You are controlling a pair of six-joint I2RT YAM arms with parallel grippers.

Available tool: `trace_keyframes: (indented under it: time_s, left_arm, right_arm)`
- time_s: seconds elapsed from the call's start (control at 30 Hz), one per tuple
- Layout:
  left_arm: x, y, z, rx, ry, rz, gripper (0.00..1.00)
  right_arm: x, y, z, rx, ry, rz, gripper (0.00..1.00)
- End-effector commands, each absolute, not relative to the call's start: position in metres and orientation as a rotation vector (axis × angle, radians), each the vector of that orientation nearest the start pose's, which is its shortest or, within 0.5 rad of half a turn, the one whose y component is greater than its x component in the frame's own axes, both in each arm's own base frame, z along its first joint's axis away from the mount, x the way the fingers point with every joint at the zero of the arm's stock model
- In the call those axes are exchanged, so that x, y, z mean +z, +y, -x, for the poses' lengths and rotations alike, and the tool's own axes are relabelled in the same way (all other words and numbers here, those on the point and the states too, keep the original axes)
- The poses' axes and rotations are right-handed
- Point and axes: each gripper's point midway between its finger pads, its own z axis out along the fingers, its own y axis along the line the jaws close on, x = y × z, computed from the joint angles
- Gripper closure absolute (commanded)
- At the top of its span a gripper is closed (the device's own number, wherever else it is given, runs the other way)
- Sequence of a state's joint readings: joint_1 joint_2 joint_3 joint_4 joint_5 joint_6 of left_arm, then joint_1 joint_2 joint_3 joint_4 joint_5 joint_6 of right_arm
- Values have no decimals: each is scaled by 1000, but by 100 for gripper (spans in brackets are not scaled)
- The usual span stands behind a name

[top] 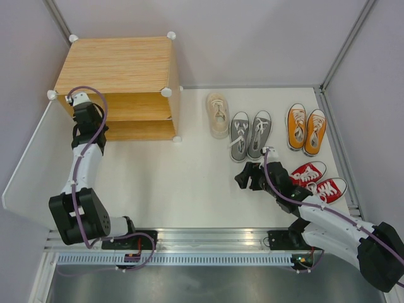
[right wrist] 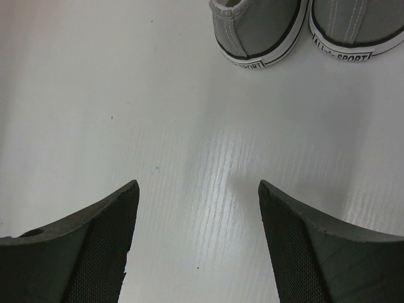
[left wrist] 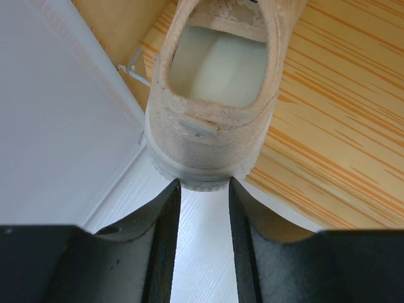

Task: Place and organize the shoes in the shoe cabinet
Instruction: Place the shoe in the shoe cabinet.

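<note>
From above, the shoe cabinet (top: 113, 63) stands at the far left of the table (top: 177, 189), its open front facing the arms. The left gripper (top: 79, 99) is pushed up against that front, and its jaws cannot be read from here. A second cream shoe (top: 218, 115) lies alone to the cabinet's right. The grey pair (top: 250, 134) is just beside it, the orange pair (top: 306, 129) farther right, and the red pair (top: 319, 180) is nearest the right arm. The right gripper (top: 243, 178) hovers near the grey heels.

The left wrist view shows the cream shoe (left wrist: 211, 132) resting on a wooden shelf board (left wrist: 341, 113), heel toward the camera, with the white door panel (left wrist: 57, 113) at its left. Which level it is on I cannot tell. The left gripper (left wrist: 204, 186) is narrowed to a slot, its tips flanking the very end of the heel. Whether they pinch it or only rest against it is unclear.

The shoe is probably light. Its woven upper looks soft and likely to collapse under a squeeze, while the ribbed white sole should be stiffer and grippy (the safer place to hold, at the heel). It is beige canvas with a pale lining.

In the right wrist view, the right gripper (right wrist: 197, 189) stands wide and empty over bare table, the grey heels just ahead.
</note>
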State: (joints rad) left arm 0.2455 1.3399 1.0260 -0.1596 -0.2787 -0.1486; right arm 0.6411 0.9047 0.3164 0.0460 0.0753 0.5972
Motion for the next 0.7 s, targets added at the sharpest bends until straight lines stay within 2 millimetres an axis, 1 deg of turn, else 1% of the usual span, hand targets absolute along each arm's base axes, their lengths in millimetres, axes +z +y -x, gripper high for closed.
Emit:
trace_keyframes:
  time_s: [0.0,0.1,0.13,0.17,0.23,0.3,0.33,0.4,0.47,0.67]
  left_arm:
    - [241,159,-402,419,1836,576,59]
    - [243,160,-408,412,1831,596,58]
    - [239,160,-412,405,1842,596,58]
    - [241,160,-415,399,1838,598,58]
    - [236,162,-419,399,1845,605,57]
    - [237,164,-421,415,1844,608,57]
    - [240,166,-423,424,1836,604,57]
    - [239,169,-425,438,1837,608,57]
    - [244,172,-426,455,1820,610,57]
    - [252,183,-427,494,1794,618,57]
  right_arm:
    - [84,185,-234,660,2147,0,20]
    - [83,185,-234,656,2151,-1,20]
    - [82,185,-234,653,2152,-2,20]
    - [83,185,-234,652,2152,0,20]
    - [82,184,-234,648,2152,0,20]
    - [82,184,-235,643,2153,-5,20]
    - [80,183,-235,638,2156,-2,20]
    - [81,184,-235,638,2156,-3,20]
    - [80,183,-235,633,2158,-4,20]
    - [79,182,-236,625,2161,-5,20]
